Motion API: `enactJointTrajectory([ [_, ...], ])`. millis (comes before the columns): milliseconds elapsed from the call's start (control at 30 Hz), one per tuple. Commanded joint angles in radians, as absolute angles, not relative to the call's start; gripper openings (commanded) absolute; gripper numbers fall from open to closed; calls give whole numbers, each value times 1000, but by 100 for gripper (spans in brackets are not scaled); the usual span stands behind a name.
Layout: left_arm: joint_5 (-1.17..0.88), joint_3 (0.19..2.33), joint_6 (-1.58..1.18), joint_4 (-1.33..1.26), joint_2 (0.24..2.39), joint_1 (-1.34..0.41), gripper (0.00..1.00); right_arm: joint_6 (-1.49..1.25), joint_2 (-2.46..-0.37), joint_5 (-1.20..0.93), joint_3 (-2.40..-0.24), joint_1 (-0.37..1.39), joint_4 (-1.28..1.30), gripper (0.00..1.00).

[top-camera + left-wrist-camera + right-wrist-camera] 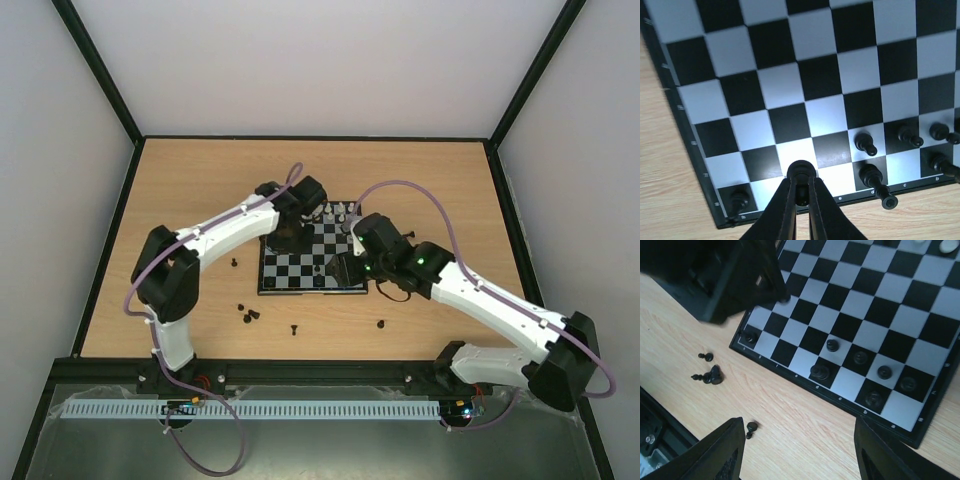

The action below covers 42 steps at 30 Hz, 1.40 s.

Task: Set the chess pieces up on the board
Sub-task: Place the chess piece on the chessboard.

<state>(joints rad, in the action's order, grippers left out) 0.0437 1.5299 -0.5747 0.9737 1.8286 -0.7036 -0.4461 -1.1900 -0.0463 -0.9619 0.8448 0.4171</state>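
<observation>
Progress: early-to-mid, my read. Loose pieces (247, 313), all black, lie on the surface (180, 200) around 7–8 o'clock of the board (290, 275), with one more at 5 o'clock. On the board there's a handful of black pieces (860, 357) in the two rows along the 6 o'clock edge, including one in the 7 o'clock corner. A few white pieces (340, 210) sit at the 12 o'clock edge. Most home squares are unfilled, so the bulk of both sides is left to place.

Left fingers (785, 207): clenched on a black piece (801, 171), pinched between the tips over the edge row, in the gap between the corner piece and the others. Can't tell if its base touches the square.

Right fingers (727, 455): spread wide, nothing between them, touching nothing. They hover over bare surface just off the board's 5 o'clock corner.
</observation>
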Motion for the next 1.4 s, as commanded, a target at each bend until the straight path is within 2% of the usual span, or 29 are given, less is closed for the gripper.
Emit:
enactJointTrajectory([
  [0,-15,1507,-553,964,1873,-735,5,-463,-1127,42,-972,835,503,61],
  [633,-41,1454,-583,890,1975,-814,8,-445,-1097,21,-956,812,517,61],
  [833,-25,1453,-587,883,1986,-813,15,-443,-1097,11,-950,810,514,61],
  [1367,-7,1480,-581,870,1995,-802,16,-444,-1082,5,-937,809,511,61],
])
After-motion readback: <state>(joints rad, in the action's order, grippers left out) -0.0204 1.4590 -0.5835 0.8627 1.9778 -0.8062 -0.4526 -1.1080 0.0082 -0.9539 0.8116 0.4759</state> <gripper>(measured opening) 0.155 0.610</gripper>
